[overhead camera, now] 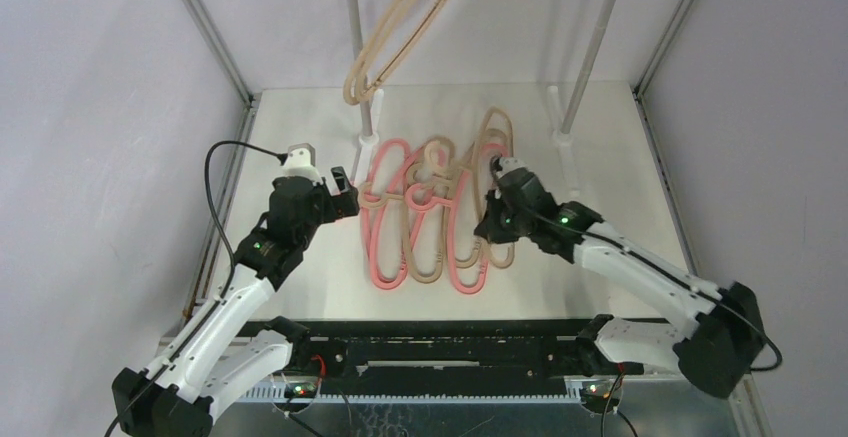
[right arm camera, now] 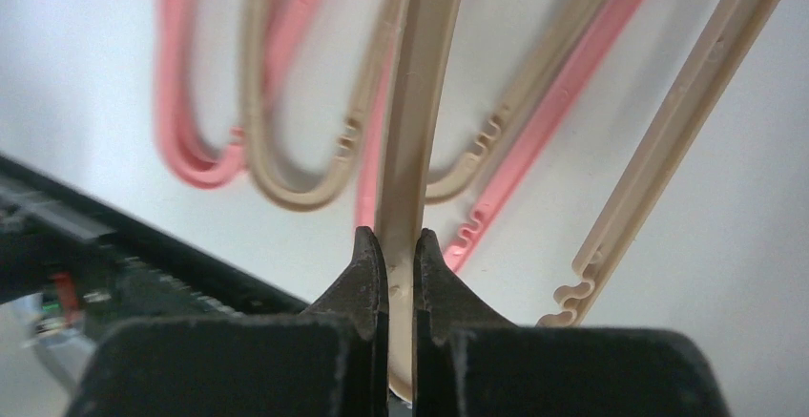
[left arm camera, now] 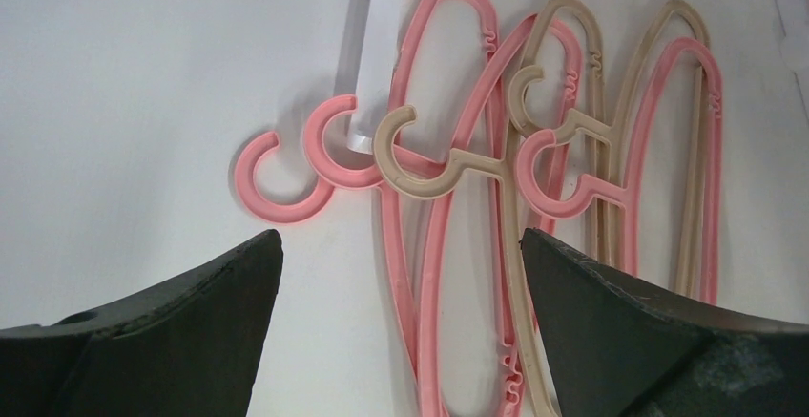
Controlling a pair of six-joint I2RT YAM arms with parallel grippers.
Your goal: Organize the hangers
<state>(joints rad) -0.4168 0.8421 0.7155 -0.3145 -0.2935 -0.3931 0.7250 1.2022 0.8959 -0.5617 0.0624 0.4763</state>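
The thin salmon-pink and beige plastic hangers [overhead camera: 430, 212] lie overlapped in a pile at the middle of the white desk [overhead camera: 620, 187], with several hooks turned toward the left arm. More beige ones [overhead camera: 405, 27] hang between the grey upright rack poles [overhead camera: 353, 17] at the back.

They look light, stiff with a little spring, and smooth. A thin bar could pivot in a pinch, and the interleaved hooks will likely drag their neighbours along. A straight side bar clear of the tangle, or the neck under a hook, seems the best hold.

The right fingers [right arm camera: 367, 274] are pinched tight on the flat bar of one beige hanger [right arm camera: 420, 102] at the pile's right side. The left fingers [left arm camera: 219, 322] are spread wide and empty, near the outermost pink hooks [left arm camera: 286, 174].
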